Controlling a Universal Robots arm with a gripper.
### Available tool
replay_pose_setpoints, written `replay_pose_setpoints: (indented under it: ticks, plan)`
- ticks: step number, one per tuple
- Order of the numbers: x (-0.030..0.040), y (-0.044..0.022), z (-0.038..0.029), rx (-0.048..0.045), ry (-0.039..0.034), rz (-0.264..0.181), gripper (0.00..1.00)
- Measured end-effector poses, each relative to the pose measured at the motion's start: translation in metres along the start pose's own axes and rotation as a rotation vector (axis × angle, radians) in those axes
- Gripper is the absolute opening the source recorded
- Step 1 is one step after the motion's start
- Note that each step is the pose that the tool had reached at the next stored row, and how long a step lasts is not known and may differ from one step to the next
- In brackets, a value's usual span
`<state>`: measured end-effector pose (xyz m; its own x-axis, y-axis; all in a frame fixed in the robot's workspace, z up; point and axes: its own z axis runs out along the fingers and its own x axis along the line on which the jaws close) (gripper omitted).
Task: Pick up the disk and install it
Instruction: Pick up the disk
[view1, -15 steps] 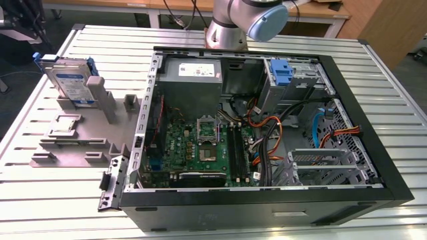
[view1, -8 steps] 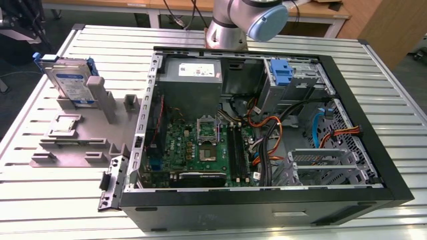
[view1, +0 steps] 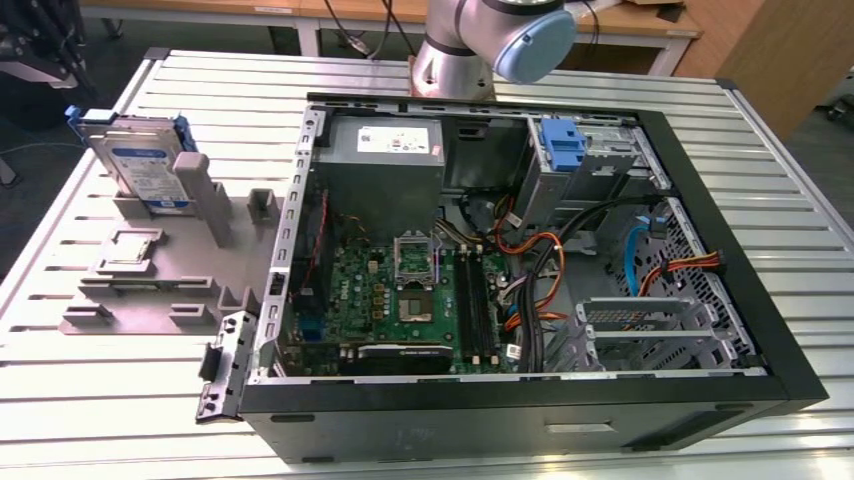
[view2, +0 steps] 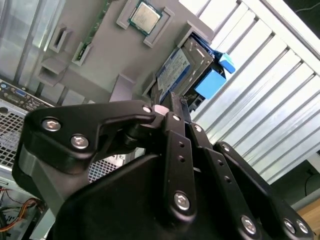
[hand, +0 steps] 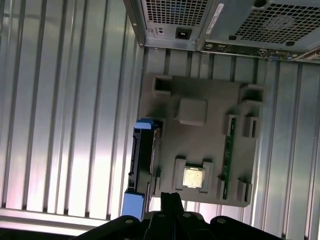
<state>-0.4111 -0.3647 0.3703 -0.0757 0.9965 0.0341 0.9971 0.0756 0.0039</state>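
The claw (hand: 171, 199) is closed with nothing in it, and hangs above the edge of the grey fixture plate (hand: 200, 135). The disk (view1: 140, 165) stands on edge in a slot at one corner of that plate, apart from the claw. The plate lies on the slatted desk (view1: 200, 90) just beside the open computer case (view1: 534, 250). A processor chip (hand: 193, 177) sits in another pocket of the plate.

The disk (view1: 139, 165) stands upright in a holder (view1: 147, 300) on the worktop (view1: 120, 420), just beside the computer case (view1: 534, 395), on the exterior view's left.
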Motion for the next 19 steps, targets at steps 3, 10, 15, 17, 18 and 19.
replay_pose_setpoints:
  ticks: [3, 10, 15, 17, 18, 19]
  plan:
    - [0.0009, 0.0000, 0.0030, 0.0063, 0.0006, 0.010, 0.10]
    - [0.0036, 0.0002, 0.0091, 0.0162, 0.0013, 0.045, 0.10]
    - [0.0100, 0.0000, 0.0118, 0.0158, 0.0014, 0.057, 0.10]
    - [0.0117, -0.0028, 0.0124, 0.0158, 0.0013, 0.058, 0.10]
    - [0.0127, -0.0049, 0.0128, 0.0158, 0.0013, 0.058, 0.10]
    - [0.0137, -0.0067, 0.0132, 0.0157, 0.0013, 0.058, 0.10]
